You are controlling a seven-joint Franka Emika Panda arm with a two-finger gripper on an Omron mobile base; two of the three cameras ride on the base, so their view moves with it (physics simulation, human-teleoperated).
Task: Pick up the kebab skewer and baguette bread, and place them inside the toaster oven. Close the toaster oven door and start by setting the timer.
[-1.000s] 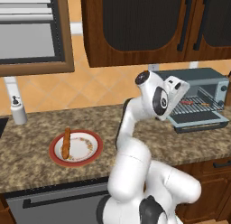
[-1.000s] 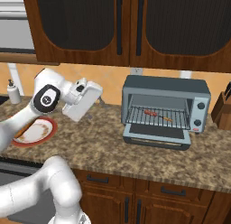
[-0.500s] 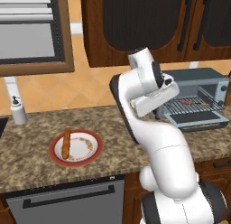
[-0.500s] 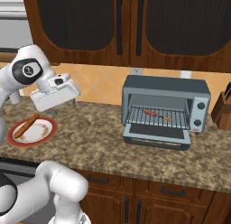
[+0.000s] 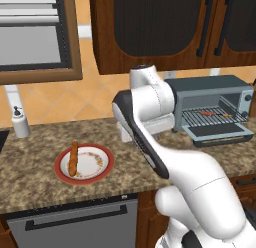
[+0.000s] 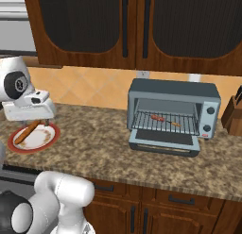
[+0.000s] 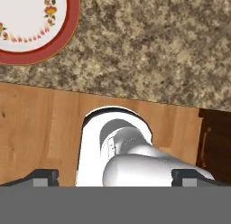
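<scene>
- The baguette bread (image 5: 73, 157), a slim orange-brown ridged loaf, lies on the red-rimmed plate (image 5: 102, 169) at nine o'clock on the counter (image 6: 94, 143).
- The gripper (image 7: 115, 178) hangs near the plate's rim, jaws spread wide, holding nothing.
- Risk, as a guess: a skewed descent could nudge the plate or roll the loaf.
- The kebab skewer (image 6: 164, 120) already rests on the rack of the toaster oven (image 6: 175, 94), at three o'clock.
- The toaster oven door (image 6: 163, 138) lies open.

The baguette bread (image 5: 74, 157) lies on the plate (image 5: 101, 168) at the tabletop's (image 5: 35, 179) left. Well to the right stands the toaster oven (image 6: 173, 114), its door (image 6: 163, 139) folded down, the kebab skewer (image 6: 164, 120) on its rack.
</scene>
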